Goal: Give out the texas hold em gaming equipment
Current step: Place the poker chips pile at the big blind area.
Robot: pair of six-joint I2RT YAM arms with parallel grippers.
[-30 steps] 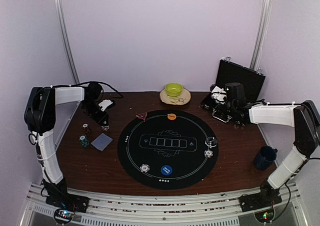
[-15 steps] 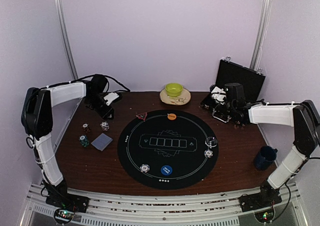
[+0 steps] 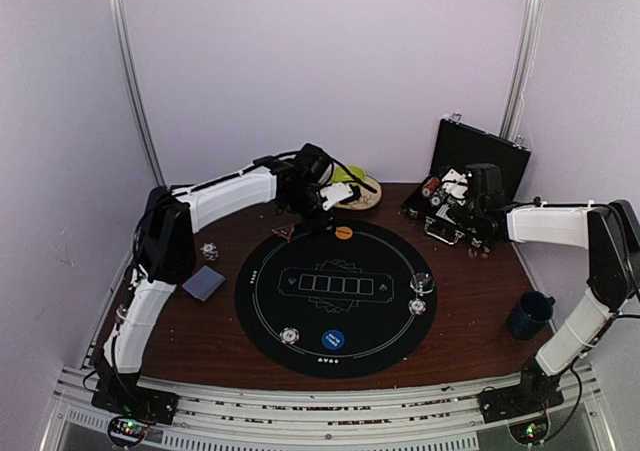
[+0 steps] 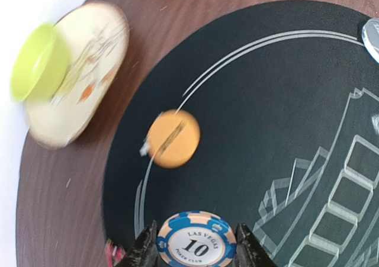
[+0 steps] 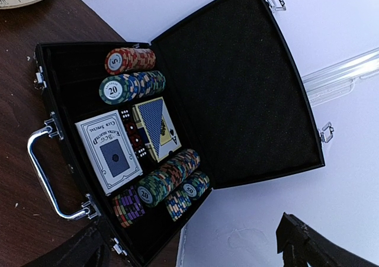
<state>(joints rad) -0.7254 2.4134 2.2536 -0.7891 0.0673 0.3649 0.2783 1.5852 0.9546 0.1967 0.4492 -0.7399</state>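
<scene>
Now holding 10-marked poker chip (image 4: 196, 238) in left tool (image 4: 193, 247) over black mat (image 4: 266, 101), orange disc (image 4: 173, 138) just ahead; right tool (image 5: 192, 246) wide, empty, far off at chip case (image 5: 237, 89).

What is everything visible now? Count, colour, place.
mat: one, black, centre
orange disc: one, orange, mat's far edge
blue disc: one, blue, mat's near edge
triangle marker: one, red, mat's far left
clear disc: one, clear, mat's right edge
loose chips: three, pale, two on mat, one beside
card deck: one, grey-blue, left of mat
bowl: one, green, on plate
plate: one, cream, far edge
mug: one, dark blue, table right
case: one, black, far right
held chip: one, blue-peach, in left tool
left tool: black, shut on held chip
right tool: black, open, facing case
</scene>
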